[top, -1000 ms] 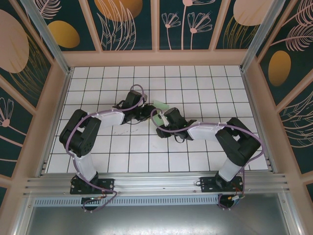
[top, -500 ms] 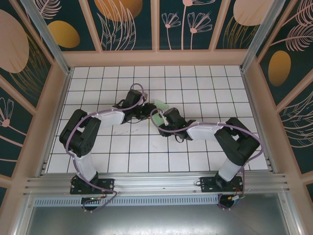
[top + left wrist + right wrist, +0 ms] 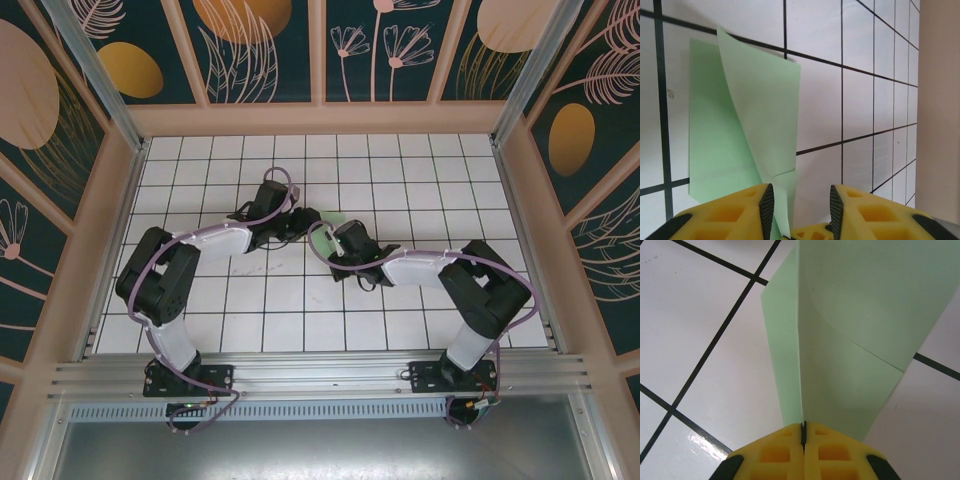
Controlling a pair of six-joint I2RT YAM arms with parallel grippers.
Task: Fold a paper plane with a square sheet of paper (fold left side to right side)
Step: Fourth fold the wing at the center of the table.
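Where the two arms meet, a little beyond the middle of the white gridded desk (image 3: pixel 400 170), the top view shows the square sheet of paper (image 3: pixel 333 216) as a small pale green patch, mostly covered by the wrists. The left claw (image 3: pixel 303 221) reaches it from the left and the right claw (image 3: pixel 325 233) from the near right. From up here I cannot tell how either claw stands.

At the left wrist, the sheet (image 3: pixel 755 115) lies partly on the desk (image 3: pixel 865 100), one layer flat and another lifted and curled across it, narrowing toward the camera. The left claw (image 3: pixel 801 200) stands open, its yellow fingers (image 3: pixel 720 220) apart, and the paper's near end reaches into the gap beside the left-hand finger.

At the right wrist, the right claw (image 3: pixel 803 429) is closed, its yellow fingers (image 3: pixel 775 455) pressed together on a raised edge of the sheet (image 3: pixel 855 320). From the pinch a straight crease runs away up the paper, which rises off the desk (image 3: pixel 700 315).
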